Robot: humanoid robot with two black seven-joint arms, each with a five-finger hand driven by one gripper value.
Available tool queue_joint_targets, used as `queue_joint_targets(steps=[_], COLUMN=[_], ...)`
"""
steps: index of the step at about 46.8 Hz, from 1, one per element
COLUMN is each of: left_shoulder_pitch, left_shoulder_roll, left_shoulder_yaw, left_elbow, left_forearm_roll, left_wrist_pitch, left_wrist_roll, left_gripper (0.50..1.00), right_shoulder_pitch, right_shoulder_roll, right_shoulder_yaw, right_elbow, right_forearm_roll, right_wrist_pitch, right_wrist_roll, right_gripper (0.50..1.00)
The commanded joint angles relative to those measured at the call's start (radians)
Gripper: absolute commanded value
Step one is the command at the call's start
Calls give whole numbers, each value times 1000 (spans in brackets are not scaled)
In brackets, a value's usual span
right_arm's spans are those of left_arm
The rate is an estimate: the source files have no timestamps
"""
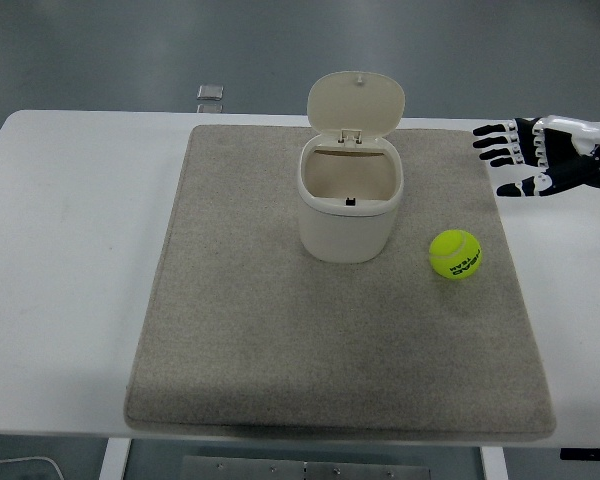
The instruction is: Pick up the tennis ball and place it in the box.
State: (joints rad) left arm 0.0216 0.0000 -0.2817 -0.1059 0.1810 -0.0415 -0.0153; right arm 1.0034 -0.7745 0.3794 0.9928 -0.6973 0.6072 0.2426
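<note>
Head view: one ball (455,254) on one mat (230,330), right of one open-lidded box (349,205). One hand (540,157) at right, fingers spread, empty.

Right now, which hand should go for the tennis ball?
Right. The right hand is in view, fingers spread and empty, above the mat's far right corner. The tennis ball lies on the mat right of the open-lidded box, on that hand's side. No left arm is in view.

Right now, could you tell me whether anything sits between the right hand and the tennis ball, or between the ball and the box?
Nothing visible does. The right hand hovers with fingers spread, up and to the right of the tennis ball; only bare mat lies between them. The box stands left of the ball, lid open.
</note>
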Motion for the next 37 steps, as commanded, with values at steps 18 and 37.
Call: queue_joint_targets(steps=[18, 37], left_shoulder_pitch=[0, 0], left_shoulder_roll=[0, 0], left_shoulder_yaw=[1, -1], left_elbow=[0, 0], left_forearm_roll=[0, 0], left_wrist_pitch=[0, 0], left_wrist_roll=[0, 0], left_gripper=[992, 992], right_shoulder_pitch=[0, -63], right_shoulder_roll=[-16, 18], right_shoulder_yaw=[1, -17], right_elbow=[89, 107], right_forearm_roll=[-321, -334], right_wrist_pitch=[-15, -96], right_wrist_roll=[32, 116], right_gripper=[911, 911])
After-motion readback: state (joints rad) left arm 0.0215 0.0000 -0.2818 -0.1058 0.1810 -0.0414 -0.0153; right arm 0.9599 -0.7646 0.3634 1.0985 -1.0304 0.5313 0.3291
